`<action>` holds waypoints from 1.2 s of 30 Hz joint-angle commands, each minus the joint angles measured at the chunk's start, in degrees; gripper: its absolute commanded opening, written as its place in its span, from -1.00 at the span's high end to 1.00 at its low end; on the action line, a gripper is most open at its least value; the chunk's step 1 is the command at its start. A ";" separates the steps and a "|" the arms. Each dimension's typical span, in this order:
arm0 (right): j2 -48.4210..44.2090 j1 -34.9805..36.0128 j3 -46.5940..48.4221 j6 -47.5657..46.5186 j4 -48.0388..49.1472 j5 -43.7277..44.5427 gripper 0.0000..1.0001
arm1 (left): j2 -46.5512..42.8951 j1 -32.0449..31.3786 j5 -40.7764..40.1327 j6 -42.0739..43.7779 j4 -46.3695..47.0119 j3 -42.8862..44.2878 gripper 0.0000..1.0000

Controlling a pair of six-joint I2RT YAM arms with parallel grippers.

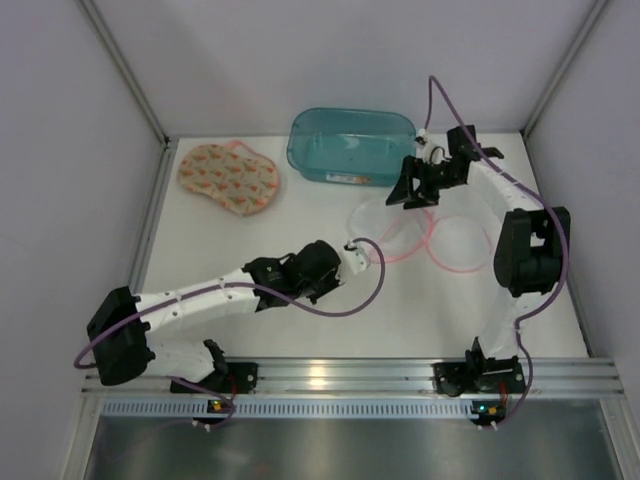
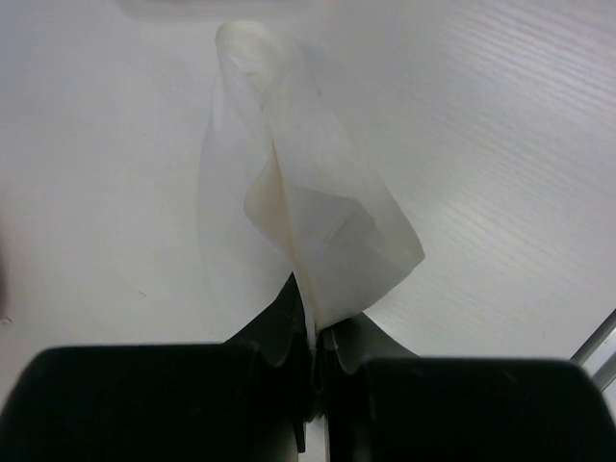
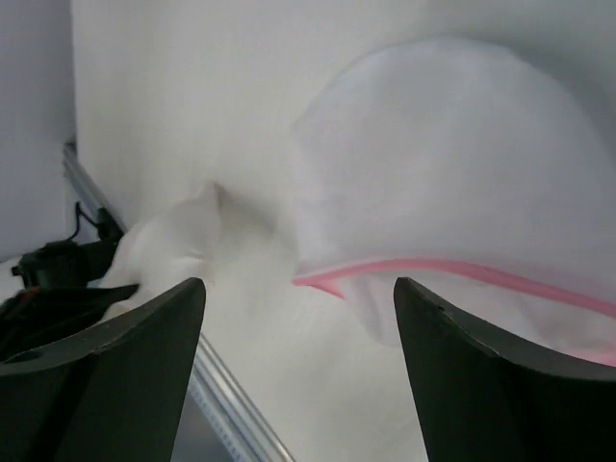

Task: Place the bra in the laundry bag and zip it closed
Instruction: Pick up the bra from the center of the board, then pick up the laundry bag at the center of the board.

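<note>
The bra, peach with a small pattern, lies flat at the back left of the table. The laundry bag, sheer white mesh with pink trim, lies right of centre. My left gripper is shut on a separate piece of thin white fabric; in the left wrist view the white fabric rises from the closed jaws of that gripper. My right gripper hangs open and empty above the bag's back edge; in the right wrist view the bag and its pink trim lie below the fingers.
A teal plastic bin stands at the back centre, just behind the right gripper. White walls close the table on the left, back and right. A metal rail runs along the near edge.
</note>
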 commanded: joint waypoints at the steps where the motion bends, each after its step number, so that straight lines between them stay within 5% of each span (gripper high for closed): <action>1: -0.60 -5.47 3.92 -15.17 -11.87 6.60 -0.62 | -2.32 4.60 8.51 -2.61 -3.82 6.76 1.00; 9: -9.20 -27.33 -8.96 -20.41 -16.73 11.79 -0.59 | -1.97 10.32 15.19 -6.21 -5.24 9.59 1.00; 15: -13.43 -37.20 -17.33 -20.06 -14.10 20.49 -0.51 | -1.27 14.01 19.06 -9.73 -5.07 9.77 1.00; 36: 3.35 -38.80 -22.27 -12.41 5.60 5.65 -0.17 | -1.36 21.48 26.71 -13.07 -5.77 13.81 1.00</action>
